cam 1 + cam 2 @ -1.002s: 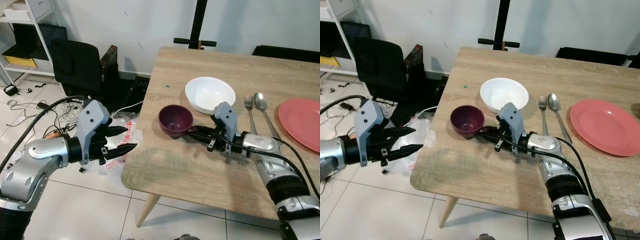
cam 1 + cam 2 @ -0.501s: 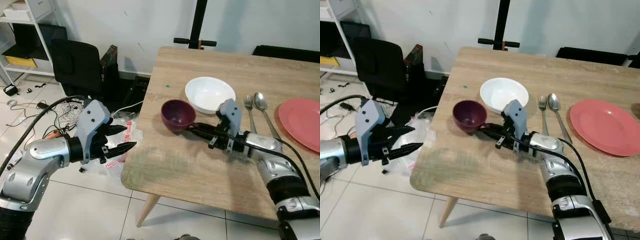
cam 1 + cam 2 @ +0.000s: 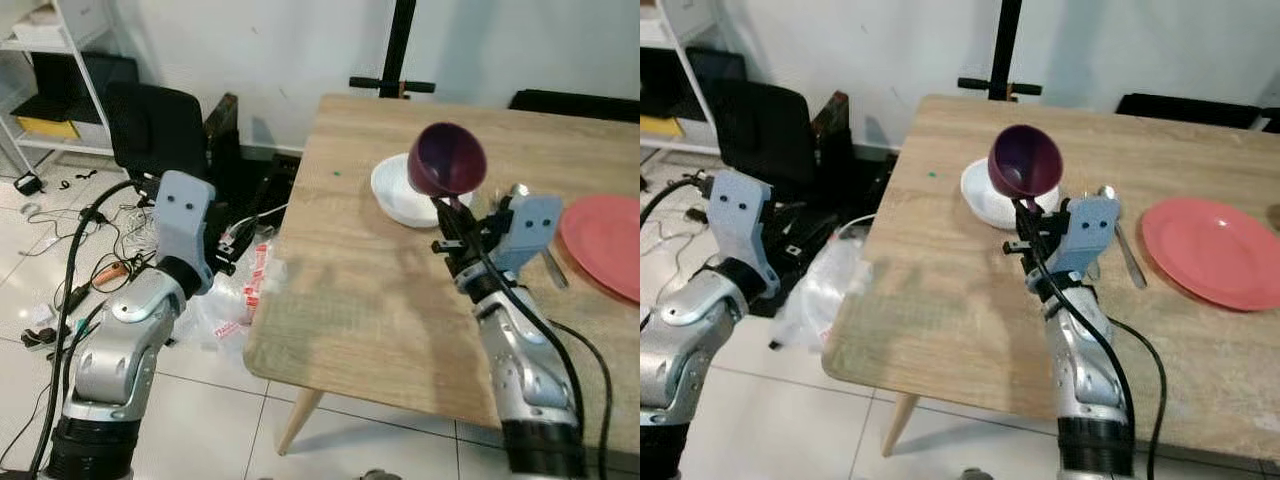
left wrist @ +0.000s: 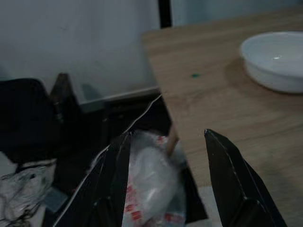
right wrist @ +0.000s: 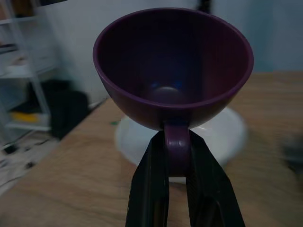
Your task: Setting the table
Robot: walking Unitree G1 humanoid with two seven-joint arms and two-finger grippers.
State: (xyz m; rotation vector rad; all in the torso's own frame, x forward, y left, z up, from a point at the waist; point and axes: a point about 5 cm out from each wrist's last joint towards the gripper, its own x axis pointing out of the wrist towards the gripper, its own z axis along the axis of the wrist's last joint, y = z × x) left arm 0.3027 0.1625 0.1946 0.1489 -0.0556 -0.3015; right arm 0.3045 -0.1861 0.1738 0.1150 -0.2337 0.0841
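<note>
You can see the purple cup covering part of the white bowl behind it, and the right hand and its wrist hide most of the fork and spoon. The pink plate is cut off by the picture's edge. In the right wrist view, the desk and bowl are blurred.

Silver arms, grey-blue wrist housings, black cables, long black fingers

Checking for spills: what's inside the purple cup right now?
Nothing: the purple cup, clamped by its handle in the right gripper, shows a bare bottom. The near part of its inside is hidden behind the rim.
</note>
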